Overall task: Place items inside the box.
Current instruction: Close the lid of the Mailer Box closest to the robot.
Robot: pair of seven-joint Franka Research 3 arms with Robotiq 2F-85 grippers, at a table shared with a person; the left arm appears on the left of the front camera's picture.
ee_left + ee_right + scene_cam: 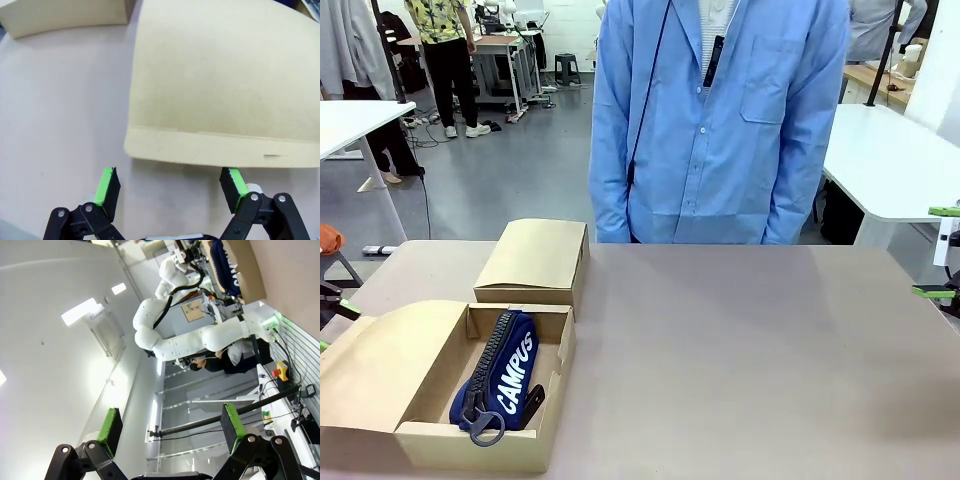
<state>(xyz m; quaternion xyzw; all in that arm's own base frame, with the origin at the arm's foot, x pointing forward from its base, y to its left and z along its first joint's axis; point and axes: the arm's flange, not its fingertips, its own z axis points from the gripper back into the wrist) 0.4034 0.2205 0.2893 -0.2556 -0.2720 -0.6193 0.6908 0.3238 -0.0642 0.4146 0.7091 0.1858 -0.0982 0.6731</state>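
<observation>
Grey-brown tabletop (740, 350) fills the near field of the front view, with a person in a light blue shirt (720, 120) standing at the far edge, arms down at the sides. Open cardboard box (552, 400) sits at the near left corner of the tabletop, its lid flap (380, 360) folded out flat to the left. Inside the box lies a navy blue zip pencil pouch (500, 385), printed CAMPUS in white, set on edge with the zipper running along its top and a ring pull at the near end; a small black item (534, 400) shows against the pouch's right side, too hidden to identify. A second, closed cardboard box (535, 260) stands just behind the open one, touching or nearly touching its far wall. Left hand (170, 187) hangs over the tabletop beside the lid flap, green pads (106, 186) spread wide and nothing between them; the flap's edge lies just ahead of the fingertips. Right hand (172, 425) is turned sideways away from the tabletop toward the white wall and ceiling lights, pads spread wide and holding nothing; in its view the other white arm (200, 337) shows farther off, and the pouch in the box appears at the top edge.
</observation>
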